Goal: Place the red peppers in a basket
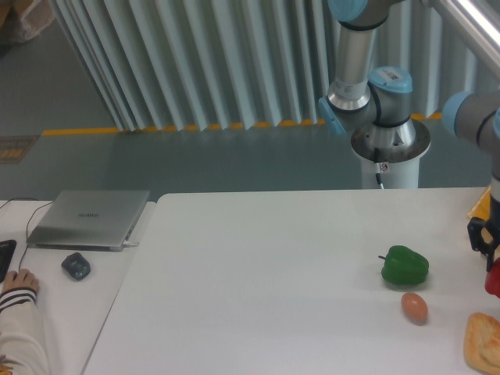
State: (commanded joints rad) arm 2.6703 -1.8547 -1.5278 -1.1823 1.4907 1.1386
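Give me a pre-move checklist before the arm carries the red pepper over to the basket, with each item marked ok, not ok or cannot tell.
1. Red pepper off the table: ok, a sliver of it hangs at the right edge, below the gripper.
2. Grip secure: cannot tell, the fingers are cut off by the frame edge.
3. Basket located: ok, its yellow-orange corner shows just behind the gripper.
4. Basket interior free: cannot tell, it lies out of view.
5. Green bell pepper and egg-shaped thing clear of the path: ok, both sit to the left, apart from the gripper.
6. Person's hand away from the arm: ok, it rests at the far left edge.
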